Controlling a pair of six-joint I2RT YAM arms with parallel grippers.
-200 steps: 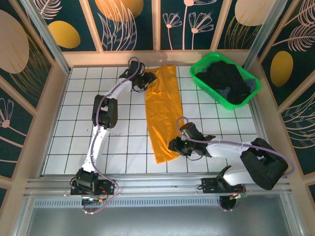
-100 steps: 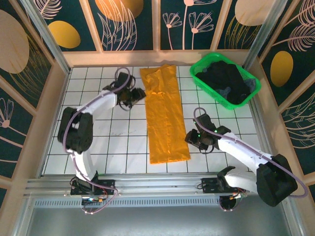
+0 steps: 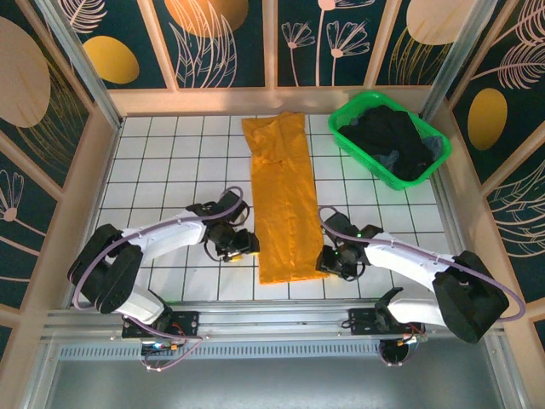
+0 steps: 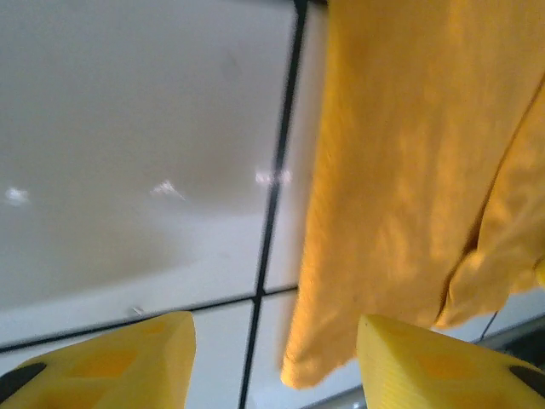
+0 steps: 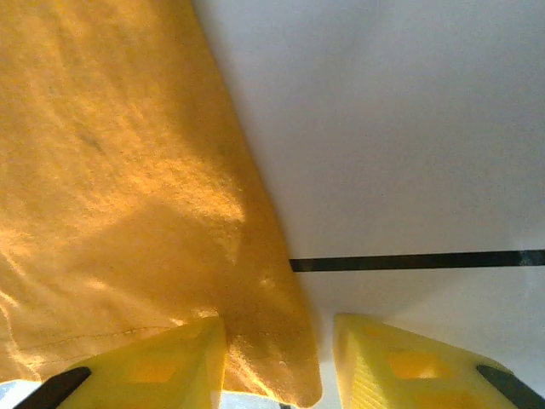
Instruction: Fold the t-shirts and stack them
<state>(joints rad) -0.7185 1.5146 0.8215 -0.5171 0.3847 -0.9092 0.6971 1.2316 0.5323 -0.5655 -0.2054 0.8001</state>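
A mustard t-shirt [image 3: 281,196] lies flat on the tiled table as a long narrow strip, running from the back wall toward me. My left gripper [image 3: 245,245] hovers at its near left corner. In the left wrist view that gripper [image 4: 277,362] is open, and the shirt's corner [image 4: 324,358] hangs between the yellow fingers [image 4: 128,362]. My right gripper [image 3: 326,260] is at the near right corner. Its wrist view shows it [image 5: 277,366] open, straddling the cloth corner [image 5: 272,375] without pinching it. Dark t-shirts [image 3: 392,141] are piled in a basket.
A green basket [image 3: 366,162] holding the dark shirts stands at the back right corner. White tiled table [image 3: 170,170] spreads to the left of the shirt. Wooden walls enclose the table on three sides, and a metal rail runs along the near edge.
The shirt was let go and now lies flat and straight. The left arm swung from the far end down to the near left corner. The right gripper closed in on the near right corner.
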